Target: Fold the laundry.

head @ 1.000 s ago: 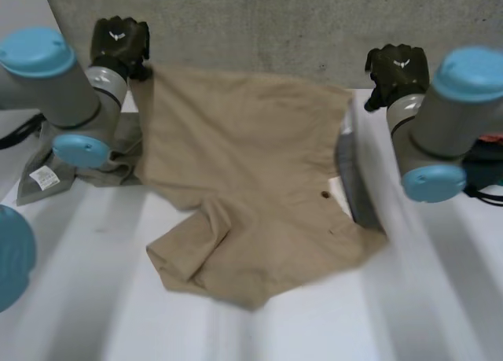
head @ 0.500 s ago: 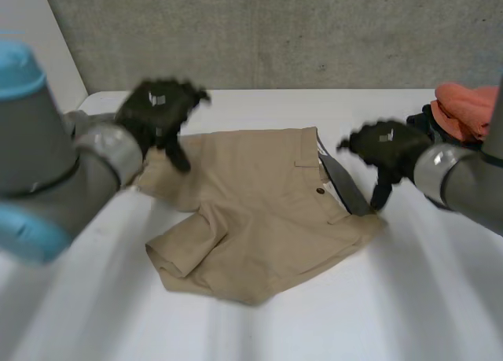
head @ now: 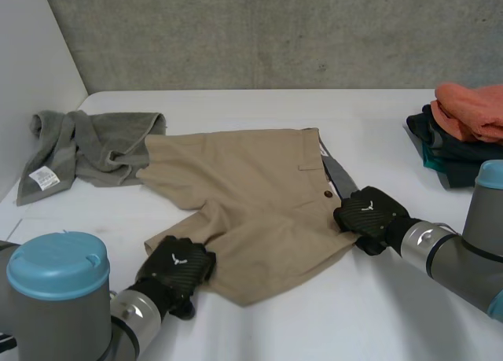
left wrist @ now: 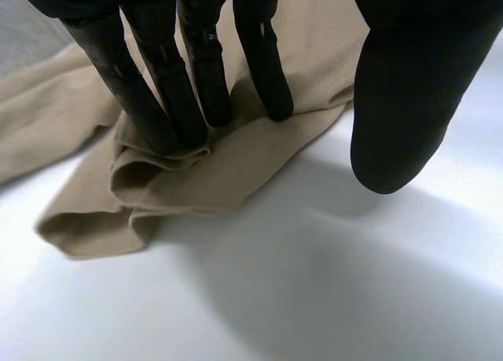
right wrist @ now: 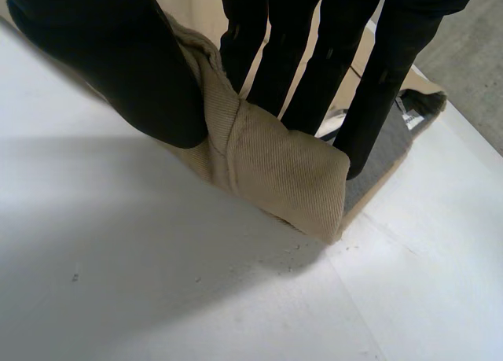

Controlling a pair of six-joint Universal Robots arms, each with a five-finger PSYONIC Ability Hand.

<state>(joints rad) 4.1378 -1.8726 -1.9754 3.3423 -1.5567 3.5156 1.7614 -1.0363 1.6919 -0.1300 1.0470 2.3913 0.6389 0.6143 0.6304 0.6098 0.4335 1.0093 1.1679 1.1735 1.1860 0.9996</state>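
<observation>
I see a rough grey concrete wall (head: 275, 31) running behind the far edge of the smooth white table (head: 314, 322). A plain white side wall (head: 31, 70) closes off the table's left edge. The light is soft and even, with faint shadows on the tabletop.

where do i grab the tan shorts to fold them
Take the shorts at their near corners, coming from the near side: the leg hem under the left hand and the waistband end pinched by the right hand. They lie rumpled, with thick doubled edges there.
</observation>
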